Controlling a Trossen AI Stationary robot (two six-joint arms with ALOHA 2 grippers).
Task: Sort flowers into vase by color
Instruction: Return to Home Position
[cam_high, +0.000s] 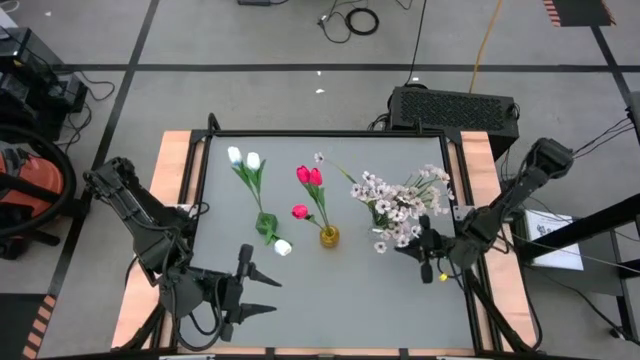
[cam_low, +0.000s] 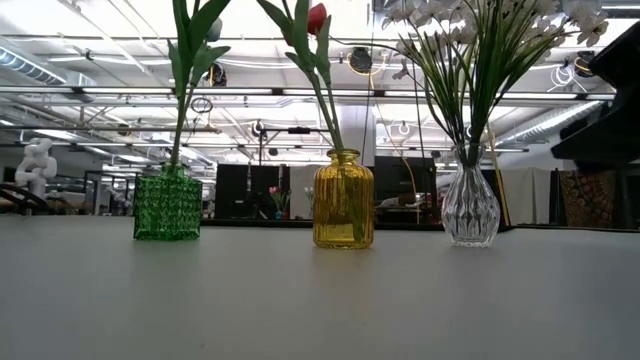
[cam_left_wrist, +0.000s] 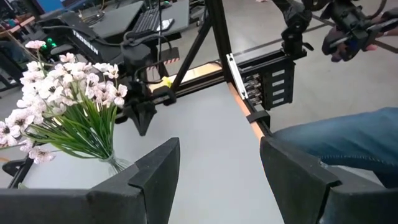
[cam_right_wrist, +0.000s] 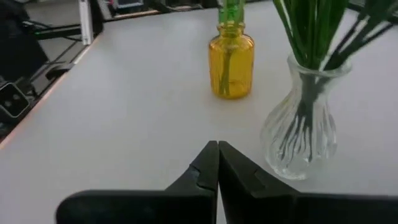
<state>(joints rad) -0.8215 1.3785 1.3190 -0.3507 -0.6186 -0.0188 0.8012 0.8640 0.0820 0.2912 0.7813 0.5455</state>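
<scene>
Three vases stand in a row on the grey table. A green vase (cam_low: 167, 206) holds white tulips (cam_high: 243, 158). A yellow vase (cam_low: 343, 200) holds pink-red tulips (cam_high: 309, 176). A clear glass vase (cam_low: 470, 205) holds sprays of tiny pale blossoms (cam_high: 398, 200). The stems stick into the vase mouths. My left gripper (cam_high: 262, 295) is open and empty near the table's near edge, left of centre. My right gripper (cam_high: 410, 248) is shut and empty just near of the clear vase (cam_right_wrist: 303, 129).
Free table lies along the near side between the two grippers (cam_high: 340, 290). The table's black frame (cam_left_wrist: 249, 93) runs along the edges. A person's leg in blue trousers (cam_left_wrist: 336, 137) shows beyond the table's right edge in the left wrist view.
</scene>
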